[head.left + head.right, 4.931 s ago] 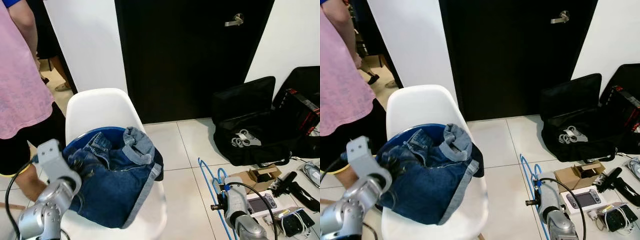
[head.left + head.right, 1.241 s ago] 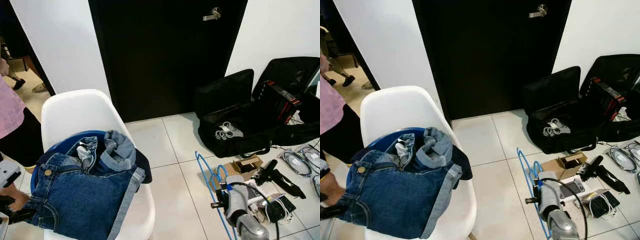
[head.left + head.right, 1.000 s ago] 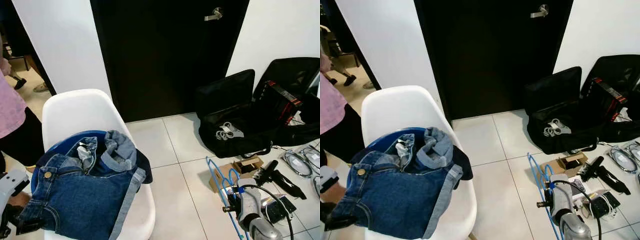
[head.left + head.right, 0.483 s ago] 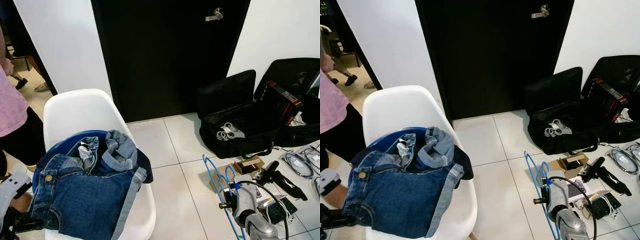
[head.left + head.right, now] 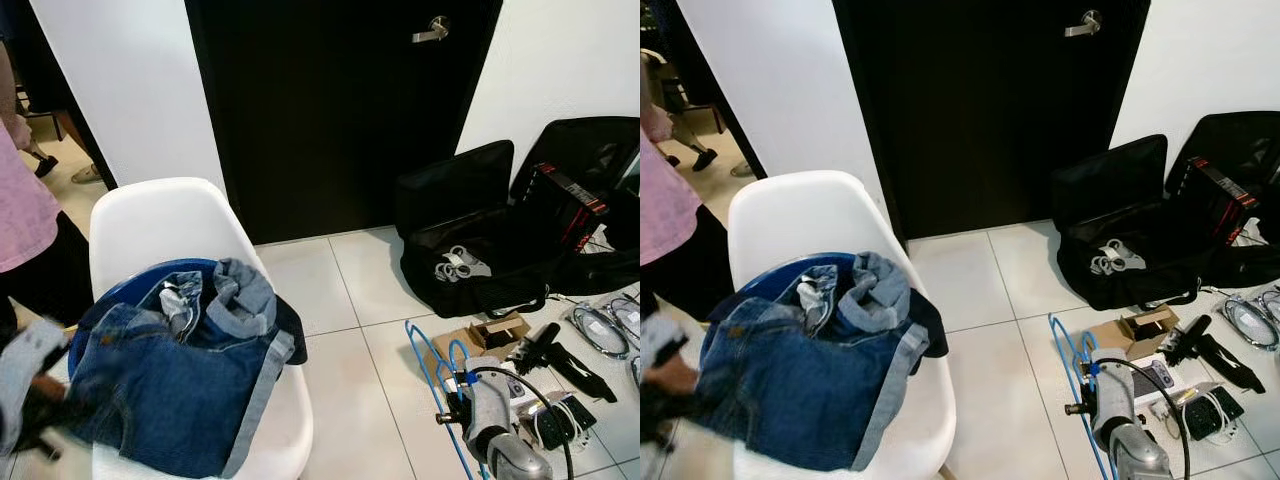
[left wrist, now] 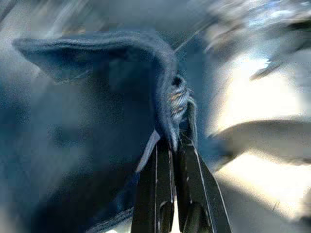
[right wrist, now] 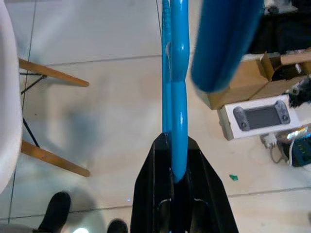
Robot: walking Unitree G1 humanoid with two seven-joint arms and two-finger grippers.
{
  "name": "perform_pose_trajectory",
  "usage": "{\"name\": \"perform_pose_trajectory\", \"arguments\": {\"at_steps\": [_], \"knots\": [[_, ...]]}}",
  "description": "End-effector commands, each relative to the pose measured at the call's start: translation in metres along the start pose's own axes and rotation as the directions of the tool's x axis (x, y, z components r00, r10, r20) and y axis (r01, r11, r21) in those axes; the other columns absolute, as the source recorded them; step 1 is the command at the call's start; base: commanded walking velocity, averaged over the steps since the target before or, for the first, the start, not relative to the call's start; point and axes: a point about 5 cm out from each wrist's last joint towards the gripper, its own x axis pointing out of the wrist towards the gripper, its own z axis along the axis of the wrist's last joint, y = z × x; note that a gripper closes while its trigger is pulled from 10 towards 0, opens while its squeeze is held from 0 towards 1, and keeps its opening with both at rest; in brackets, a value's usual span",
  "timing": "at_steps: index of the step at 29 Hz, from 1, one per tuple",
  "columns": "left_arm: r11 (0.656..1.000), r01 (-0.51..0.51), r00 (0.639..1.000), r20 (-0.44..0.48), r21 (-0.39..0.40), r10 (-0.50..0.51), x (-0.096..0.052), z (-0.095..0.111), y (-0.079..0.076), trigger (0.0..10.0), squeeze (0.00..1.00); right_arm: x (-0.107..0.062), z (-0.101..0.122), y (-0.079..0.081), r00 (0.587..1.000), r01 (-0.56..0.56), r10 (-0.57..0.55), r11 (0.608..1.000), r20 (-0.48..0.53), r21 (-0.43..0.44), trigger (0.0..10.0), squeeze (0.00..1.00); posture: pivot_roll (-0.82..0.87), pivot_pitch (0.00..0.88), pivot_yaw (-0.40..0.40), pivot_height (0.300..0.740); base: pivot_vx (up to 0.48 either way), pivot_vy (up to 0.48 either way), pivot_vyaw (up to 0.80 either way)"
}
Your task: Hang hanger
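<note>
- Low at the robot's right, the blue hanger [image 5: 440,375] hangs over the tiled floor [image 5: 345,290], clamped between the black fingers [image 7: 154,194] of the right gripper [image 7: 172,160], whose silver arm [image 5: 490,435] shows beside it in the head views.
- In the right wrist view the hanger's blue bar runs straight out from the closed fingers, with a thicker blurred blue loop [image 7: 226,43] of it off to one side.
- Under the hanger lie a brown cardboard box [image 5: 487,335] and a white box printed with a handheld console [image 7: 257,118]; a black handle-like tool [image 5: 545,350] and coiled cables [image 5: 600,325] lie near them.
- The left gripper [image 6: 172,141] is pinched tight on the waistband of the jeans [image 5: 175,390]; its wrist view is blurred, showing folded denim right at the fingertips.
- In the head views the left arm [image 5: 25,385] is a motion-blurred smear at the outer edge of the jeans.
- The jeans are heaped on the seat of a white chair [image 5: 165,225], in a blue tub whose rim peeks out.
- A person in a pink top [image 5: 25,205] and dark shorts stands just beside the chair.
- Behind stand a black door [image 5: 335,100] with a silver lever handle [image 5: 433,30], white walls, and open black bags [image 5: 480,240] on the floor, one holding a pale bundle [image 5: 455,265].
</note>
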Motion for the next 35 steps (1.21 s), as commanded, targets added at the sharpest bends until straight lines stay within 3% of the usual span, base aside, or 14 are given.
{"name": "perform_pose_trajectory", "arguments": {"at_steps": [1, 2, 4, 5, 6, 7, 10, 11, 17, 24, 35], "knots": [[0.994, 0.099, 0.990, 0.094, 0.037, -0.102, 0.000, 0.020, -0.013, 0.0, 0.00, -0.001, -0.004, 0.002, 1.000, -0.001, 0.002, 1.000, -0.015, 0.012, 10.0, 0.00, -0.03, 0.085, -0.014, 0.740, 0.000, 0.000, 0.00], [0.982, 0.171, 0.972, 0.151, 0.084, -0.182, 0.001, 0.036, -0.023, 0.0, 0.00, 0.000, -0.003, 0.003, 1.000, -0.003, 0.003, 1.000, -0.010, 0.012, 10.0, 0.00, -0.03, 0.085, -0.014, 0.740, 0.000, 0.000, 0.00], [0.955, 0.199, 0.925, 0.281, 0.220, -0.257, -0.004, 0.076, -0.033, 0.0, 0.00, 0.002, 0.000, 0.007, 1.000, -0.009, 0.009, 1.000, 0.003, 0.015, 10.0, 0.00, -0.03, 0.079, -0.013, 0.740, 0.000, 0.000, 0.00], [0.955, 0.199, 0.925, 0.281, 0.220, -0.257, -0.004, 0.076, -0.033, 0.0, 0.00, 0.002, 0.000, 0.007, 1.000, -0.009, 0.009, 1.000, 0.003, 0.015, 10.0, 0.00, -0.03, 0.079, -0.013, 0.740, 0.000, 0.000, 0.00], [0.947, 0.168, 0.908, 0.330, 0.276, -0.257, -0.006, 0.093, -0.033, 6.9, 0.00, 0.003, 0.002, 0.010, 1.000, -0.013, 0.013, 1.000, 0.010, 0.016, 10.0, 0.00, -0.03, 0.078, -0.012, 0.740, 0.000, 0.000, 0.00], [0.940, 0.145, 0.897, 0.361, 0.309, -0.257, -0.008, 0.104, -0.034, 6.9, 0.00, 0.004, 0.003, 0.011, 1.000, -0.015, 0.015, 1.000, 0.015, 0.017, 10.0, 0.00, -0.03, 0.076, -0.011, 0.740, 0.000, 0.000, 0.00], [0.937, 0.132, 0.892, 0.374, 0.323, -0.254, -0.009, 0.109, -0.034, 6.9, 0.00, 0.004, 0.004, 0.012, 1.000, -0.016, 0.016, 1.000, 0.017, 0.017, 10.0, 0.00, -0.03, 0.076, -0.011, 0.740, 0.000, 0.000, 0.00], [0.925, 0.139, 0.877, 0.390, 0.354, -0.281, -0.008, 0.118, -0.039, 10.0, 0.00, 0.005, 0.007, 0.013, 0.999, -0.019, 0.018, 1.000, 0.028, 0.021, 10.0, 0.00, -0.03, 0.070, -0.003, 0.740, 0.000, 0.000, 0.00], [0.907, 0.169, 0.862, 0.389, 0.385, -0.326, -0.003, 0.124, -0.047, 10.0, 0.00, 0.006, 0.013, 0.011, 0.998, -0.019, 0.017, 0.999, 0.061, 0.039, 10.0, 0.00, -0.03, 0.062, 0.006, 0.740, -0.388, 0.000, 0.00], [0.917, 0.205, 0.879, 0.348, 0.342, -0.326, 0.008, 0.113, -0.047, 10.0, 0.00, 0.001, 0.007, 0.002, 0.998, -0.010, 0.004, 0.996, 0.067, 0.090, 10.0, 0.00, -0.03, 0.053, 0.005, 0.740, -0.480, 0.000, 0.00], [0.911, 0.253, 0.864, 0.348, 0.327, -0.365, 0.019, 0.110, -0.052, 10.0, 0.00, -0.005, -0.003, -0.010, 0.999, 0.021, -0.024, 0.991, 0.027, 0.132, 10.0, 0.00, -0.04, 0.043, 0.014, 0.740, -0.480, 0.000, 0.00]]}}
